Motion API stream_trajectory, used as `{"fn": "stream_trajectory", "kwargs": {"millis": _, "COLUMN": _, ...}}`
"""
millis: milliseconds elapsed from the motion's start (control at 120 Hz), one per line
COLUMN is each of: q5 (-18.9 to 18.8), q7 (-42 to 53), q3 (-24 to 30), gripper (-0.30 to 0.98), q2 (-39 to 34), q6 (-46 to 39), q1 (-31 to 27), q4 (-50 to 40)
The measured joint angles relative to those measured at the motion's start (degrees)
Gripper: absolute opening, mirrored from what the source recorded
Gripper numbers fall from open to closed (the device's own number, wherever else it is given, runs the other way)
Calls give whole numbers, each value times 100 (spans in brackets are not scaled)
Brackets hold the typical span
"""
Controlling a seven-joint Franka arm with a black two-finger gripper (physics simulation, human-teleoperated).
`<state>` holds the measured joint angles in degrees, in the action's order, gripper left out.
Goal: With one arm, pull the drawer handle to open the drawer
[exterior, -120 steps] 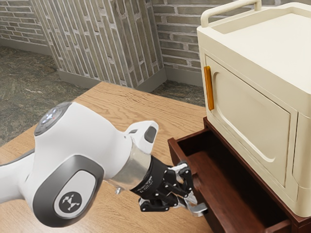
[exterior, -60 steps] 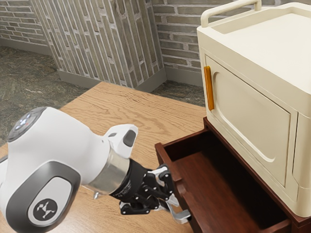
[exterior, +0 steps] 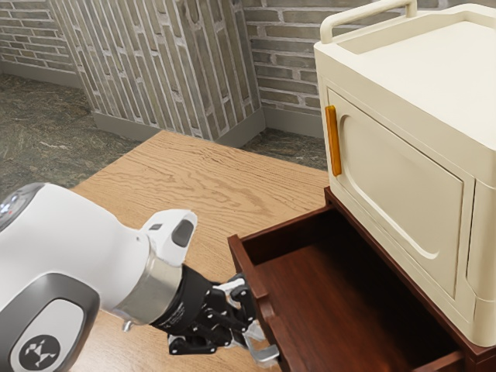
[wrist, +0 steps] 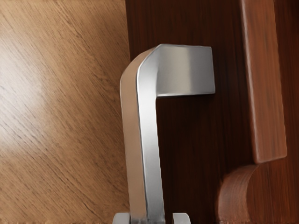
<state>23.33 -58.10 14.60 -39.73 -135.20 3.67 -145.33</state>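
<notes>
At the exterior view's left the arm (exterior: 89, 244) comes in low over the table (exterior: 209, 174), its white body bulky and tilted so that it slopes down toward that view's right. Past the silver collar the black gripper (exterior: 249, 335) carries on along that slant, its tip end low at the drawer's front. The handle (wrist: 148, 149) is there, a silver bar standing off the dark red face, and the wrist view has it running straight in toward the gripper. Whether the gripper is clamped on it or loose around it, I cannot tell. Rightward, the drawer (exterior: 337, 310) stands well out of its frame (exterior: 380, 245), its inside in plain sight. Above that frame sits the cream cabinet (exterior: 399, 182), door closed, orange grip (exterior: 333, 141) upright near the door's left edge.
</notes>
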Motion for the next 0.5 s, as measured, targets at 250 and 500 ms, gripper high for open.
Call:
{"fn": "stream_trajectory", "kwargs": {"millis": 250, "q5": 1, "q7": 14, "q3": -57, "gripper": 5, "q2": -579, "q6": 334, "q1": -187, "q4": -101}}
{"fn": "stream_trajectory", "kwargs": {"millis": 500, "q5": -1256, "q7": 75, "q3": -1724, "gripper": 48, "q2": -1087, "q6": 2258, "q1": -191, "q4": 1233}}
